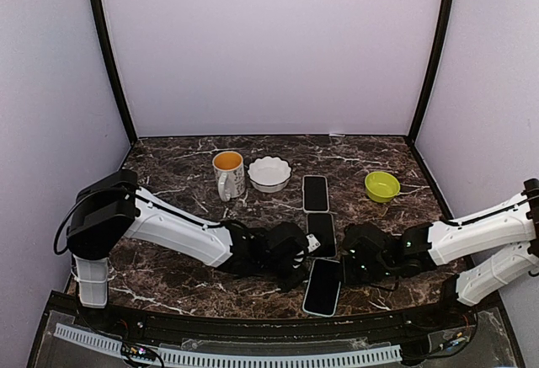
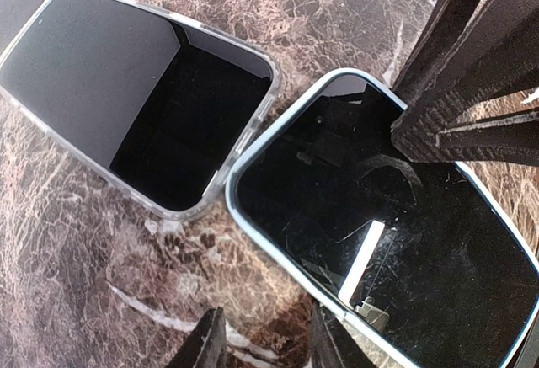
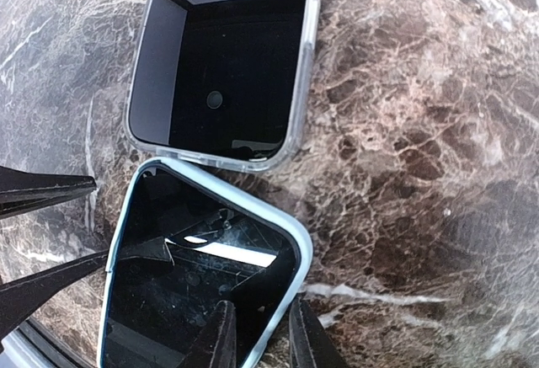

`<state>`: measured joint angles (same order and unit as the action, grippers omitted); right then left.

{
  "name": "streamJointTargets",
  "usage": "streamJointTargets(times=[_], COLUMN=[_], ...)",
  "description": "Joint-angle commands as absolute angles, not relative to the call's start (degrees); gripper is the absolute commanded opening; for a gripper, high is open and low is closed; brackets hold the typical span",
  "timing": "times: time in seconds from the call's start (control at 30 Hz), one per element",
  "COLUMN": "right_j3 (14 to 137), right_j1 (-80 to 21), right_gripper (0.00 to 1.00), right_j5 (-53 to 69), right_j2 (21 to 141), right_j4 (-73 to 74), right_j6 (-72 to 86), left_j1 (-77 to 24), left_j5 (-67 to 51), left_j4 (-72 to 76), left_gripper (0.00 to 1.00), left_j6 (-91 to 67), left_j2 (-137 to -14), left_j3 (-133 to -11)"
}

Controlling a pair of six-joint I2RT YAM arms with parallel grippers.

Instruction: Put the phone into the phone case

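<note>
The phone [image 1: 322,287] is shown with a glossy black screen framed by a pale, silvery-blue rim. Just beyond it, another phone is seen with a clear, greyish edge around a black screen. Farther beyond, a third phone [image 1: 315,193] is seen in black with a thin light border. The table [image 1: 168,166] under the phone is patterned as dark brown marble, veined in white and pink. Well beyond the phone to the left, a white mug [image 1: 227,172] lined in orange and a white bowl [image 1: 269,173] are seen; to the right, a yellow-green bowl [image 1: 382,186]. Beside the phone, the left gripper [image 1: 296,260] and right gripper [image 1: 354,260] are coloured black, and the left arm [image 1: 168,229] and right arm [image 1: 480,225] white.
</note>
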<state>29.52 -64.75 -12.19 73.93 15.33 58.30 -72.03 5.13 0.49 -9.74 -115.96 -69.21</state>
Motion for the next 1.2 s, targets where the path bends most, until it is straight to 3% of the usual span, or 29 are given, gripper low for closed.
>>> streamJointTargets(times=[0.0,0.5,0.93,1.0,1.17], right_j3=[30.9,33.9,35.6,36.4,41.0], right_j1=[-64.1,-64.2,-59.8,-56.2,-45.4], right_gripper=[0.25,0.26,0.29,0.32,0.52], right_j5=[-11.1,-12.3,-16.7,-16.1,-13.6], right_j2=[74.4,76.4,69.8,67.7,66.3], right_j4=[12.5,15.0,23.3,23.6,23.9], right_j6=[55.7,54.7,49.7,45.5,33.8], left_j1=[-73.1,-73.7,-71.5,-69.8,-63.1], left_j5=[1.3,2.2,8.8,9.7,11.5], left_j4=[-1.0,-0.2,-4.8,-5.9,-7.4], left_gripper=[0.36,0.42,0.46,0.47,0.53], left_j6=[-11.0,-11.5,-9.2,-9.0,-9.1], left_j2=[-116.0,-112.2,-108.2,-105.4,-98.3], left_j3=[-66.5,-62.6,-63.8,-63.0,-61.1])
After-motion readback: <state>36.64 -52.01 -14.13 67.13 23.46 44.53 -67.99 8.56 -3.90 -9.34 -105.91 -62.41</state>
